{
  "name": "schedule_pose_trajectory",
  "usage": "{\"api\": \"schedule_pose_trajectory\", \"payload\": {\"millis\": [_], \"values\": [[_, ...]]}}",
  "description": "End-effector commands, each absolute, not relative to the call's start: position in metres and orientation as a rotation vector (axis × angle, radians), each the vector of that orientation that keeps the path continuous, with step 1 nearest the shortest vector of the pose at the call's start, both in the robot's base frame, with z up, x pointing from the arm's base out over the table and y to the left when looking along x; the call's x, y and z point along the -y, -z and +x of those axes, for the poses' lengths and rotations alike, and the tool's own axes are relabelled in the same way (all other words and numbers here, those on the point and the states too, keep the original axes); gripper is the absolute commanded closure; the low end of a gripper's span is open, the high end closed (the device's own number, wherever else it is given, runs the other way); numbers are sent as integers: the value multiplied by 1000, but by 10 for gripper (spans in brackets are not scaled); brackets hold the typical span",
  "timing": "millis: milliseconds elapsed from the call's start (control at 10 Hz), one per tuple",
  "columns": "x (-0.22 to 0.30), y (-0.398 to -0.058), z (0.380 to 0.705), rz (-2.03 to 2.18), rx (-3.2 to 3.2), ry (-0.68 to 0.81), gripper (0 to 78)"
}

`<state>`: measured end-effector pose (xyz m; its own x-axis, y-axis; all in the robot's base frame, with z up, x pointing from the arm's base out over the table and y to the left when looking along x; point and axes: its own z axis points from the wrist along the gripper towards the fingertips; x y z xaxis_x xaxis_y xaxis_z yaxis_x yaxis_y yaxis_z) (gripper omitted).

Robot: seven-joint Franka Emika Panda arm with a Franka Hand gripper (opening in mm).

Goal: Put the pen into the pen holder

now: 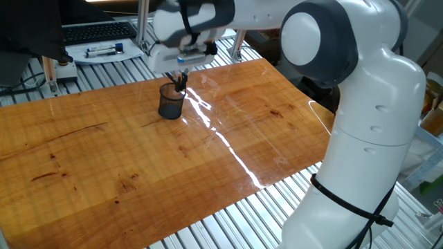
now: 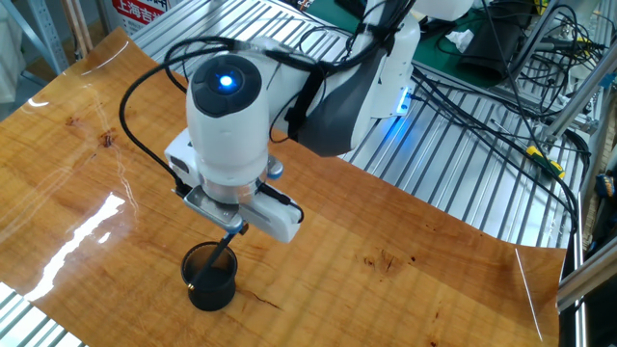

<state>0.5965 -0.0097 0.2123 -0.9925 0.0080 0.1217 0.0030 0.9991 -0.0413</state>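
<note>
The pen holder is a small black mesh cup on the wooden table; it also shows in the other fixed view. The slim black pen stands tilted inside it, with its lower end in the cup and its top sticking out past the rim. My gripper hangs just above the cup, at the pen's top, also seen in the other fixed view. Its fingers are closed on the pen. The fingers show below the hand's body.
A white tray with pale blue-capped markers and a keyboard lie beyond the table's far edge. Cables run over the metal slats behind the arm. The wooden top ends at the slatted frame.
</note>
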Motion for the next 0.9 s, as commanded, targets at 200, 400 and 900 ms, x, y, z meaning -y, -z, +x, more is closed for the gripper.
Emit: {"api": "schedule_pose_trajectory", "payload": {"millis": [200,400,900], "values": [[-6,-222,571,-134,2952,-83,764],[-9,-224,567,-151,2920,-91,764],[-13,-234,564,-186,2792,-99,764]]}}
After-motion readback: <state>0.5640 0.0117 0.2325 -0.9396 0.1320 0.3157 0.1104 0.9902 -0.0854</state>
